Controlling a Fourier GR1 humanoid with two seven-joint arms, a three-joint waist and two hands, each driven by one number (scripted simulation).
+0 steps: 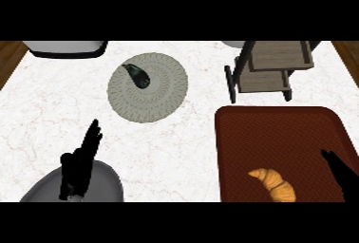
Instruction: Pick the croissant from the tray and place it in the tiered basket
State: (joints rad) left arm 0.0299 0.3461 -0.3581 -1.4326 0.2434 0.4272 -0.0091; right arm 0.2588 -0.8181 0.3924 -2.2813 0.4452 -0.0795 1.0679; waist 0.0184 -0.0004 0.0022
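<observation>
No writing, label, brand, number or sign can be read anywhere here (not on the tray [280,123], nor on the tiered basket [275,64], nor on the round mat [157,99]). The marble counter [49,114] carries only its veining, which forms no letters.

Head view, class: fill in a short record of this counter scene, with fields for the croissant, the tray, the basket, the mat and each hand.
croissant: lying on the tray, near its front edge
tray: dark red, at the counter's right
tiered basket: wooden, behind the tray, nothing seen in it
round mat: grey, mid-counter, with a dark vegetable on it
left hand: open, fingers straight, holding nothing
right hand: open, at tray's right edge, apart from the croissant
</observation>
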